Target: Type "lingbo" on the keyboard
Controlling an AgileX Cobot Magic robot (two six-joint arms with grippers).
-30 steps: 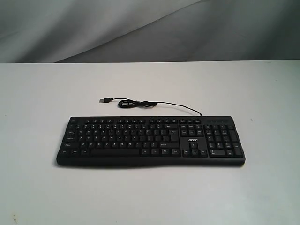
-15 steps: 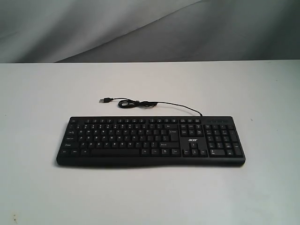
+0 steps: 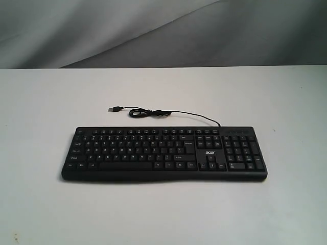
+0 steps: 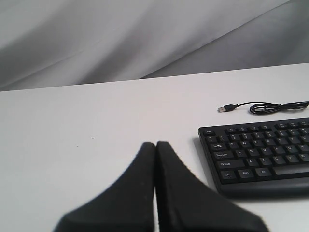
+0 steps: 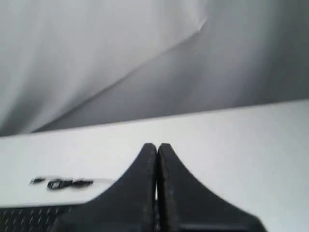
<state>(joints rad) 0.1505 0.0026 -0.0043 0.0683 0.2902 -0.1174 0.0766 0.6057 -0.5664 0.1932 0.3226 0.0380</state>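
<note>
The keyboard (image 3: 164, 153) bears a white "acer" logo (image 3: 210, 152).

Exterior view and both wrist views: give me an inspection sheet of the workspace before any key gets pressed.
Surface: white table, plain and flat.
Job's things: black keyboard lying flat, long side across the exterior view, number pad at its right end; nothing rests on the keys.
Clutter: nothing seen.
Grippers: left gripper shut, off the keyboard's left end, apart from it; right gripper shut, touching nothing; neither shows in the exterior view.
Cables: thin USB cable runs from the keyboard's back edge into a loose loop; its plug lies unconnected on the table.
Surroundings: grey fabric backdrop behind the table.
</note>
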